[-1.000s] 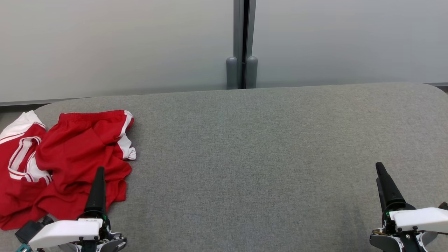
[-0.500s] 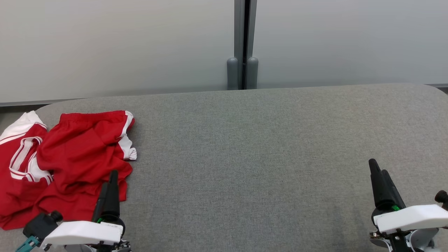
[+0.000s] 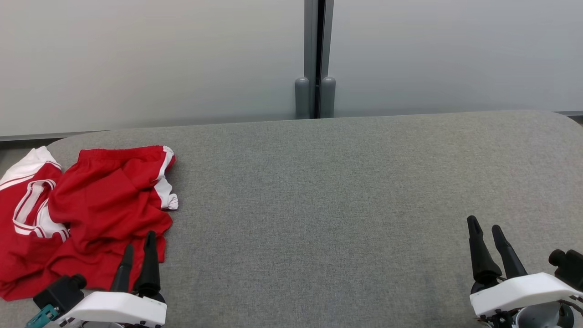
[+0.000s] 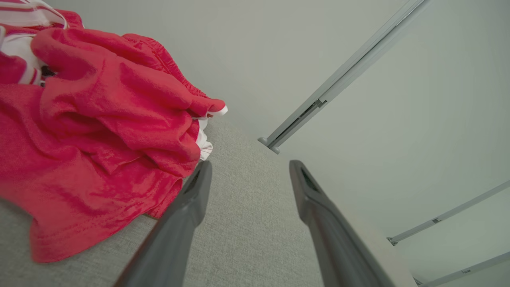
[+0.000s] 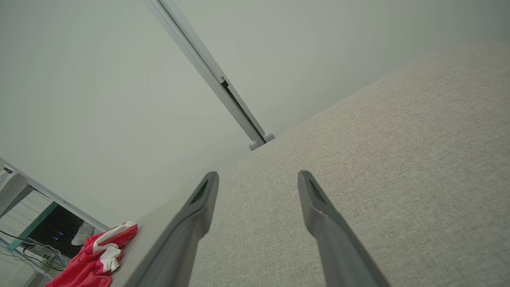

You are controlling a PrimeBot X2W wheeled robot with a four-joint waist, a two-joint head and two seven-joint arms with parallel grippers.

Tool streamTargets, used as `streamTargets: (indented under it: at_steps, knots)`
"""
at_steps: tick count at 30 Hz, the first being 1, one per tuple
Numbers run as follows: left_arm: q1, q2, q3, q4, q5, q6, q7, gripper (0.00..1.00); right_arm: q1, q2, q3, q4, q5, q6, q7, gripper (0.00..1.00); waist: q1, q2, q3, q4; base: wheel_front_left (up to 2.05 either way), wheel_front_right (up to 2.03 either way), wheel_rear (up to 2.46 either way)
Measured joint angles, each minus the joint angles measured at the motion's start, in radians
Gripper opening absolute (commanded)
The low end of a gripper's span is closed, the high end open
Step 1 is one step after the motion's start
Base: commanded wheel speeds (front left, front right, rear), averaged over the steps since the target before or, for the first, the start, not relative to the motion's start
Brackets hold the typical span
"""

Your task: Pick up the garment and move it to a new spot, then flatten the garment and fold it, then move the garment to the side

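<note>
The red shorts [image 3: 109,200] (white side panels, gathered waistband toward the far edge) lie crumpled and creased at the left end of the grey fabric surface [image 3: 346,205], overlapping a red-and-white jersey [image 3: 23,205].

**Cam setup**

Head cam: fwd & down over grey table [image 3: 346,182] to panel wall [image 3: 136,59]. L wrist cam: low, near red garment [image 4: 99,131]. R wrist cam: low, well apart from it. All 3 share table, wall post [image 3: 315,45].
</note>
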Motion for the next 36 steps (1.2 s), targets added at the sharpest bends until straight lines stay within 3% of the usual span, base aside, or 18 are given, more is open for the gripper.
streamTargets:
  at_steps: [9, 36]
  knots:
    - [0.015, 0.011, 0.0, 0.015, 0.141, 0.017, -0.026, 1.0, 0.004, 0.001, 0.002, 0.0, -0.12, 0.0, -0.025, 1.0, 0.0, 0.0, -0.001, 0.003, 0.0, 0.0, 0.0]
    - [0.035, 0.021, 0.022, 0.04, 0.43, 0.012, -0.097, 1.0, 0.05, 0.011, -0.02, 0.024, -0.392, 0.0, -0.095, 1.0, 0.0, 0.0, -0.004, 0.012, 0.0, 0.0, 0.0]
